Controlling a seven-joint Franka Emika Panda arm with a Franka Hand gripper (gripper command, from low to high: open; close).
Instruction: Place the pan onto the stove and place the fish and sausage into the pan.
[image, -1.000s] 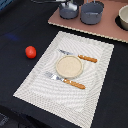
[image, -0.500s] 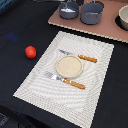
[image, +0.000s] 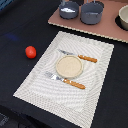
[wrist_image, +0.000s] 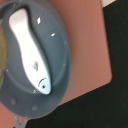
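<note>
Two views, no gripper showing in either, so can't tell whether it's apart or together. Wrist view is looking straight down on the small round grey-blue pan (wrist_image: 35, 55), which is sitting on the flat pinkish-brown stove board (wrist_image: 90, 50); the flat white fish-shaped piece (wrist_image: 29, 50) is lying inside the pan, stretching across most of its floor, eye end toward the pan's handle stub. In the exterior view the pan (image: 69, 9) is sitting at the far edge of the stove (image: 100, 27), with something white showing inside it, and the taller grey pot (image: 92, 12) is standing just beside it on the exterior view's right. The glossy red roundish tomato (image: 31, 51) is resting on the dark table (image: 20, 25), well apart from the stove, just off the edge of the beige woven placemat (image: 95, 95). On the placemat, a round tan plate (image: 69, 66) is lying between two pieces of orange-handled cutlery (image: 75, 84).
</note>
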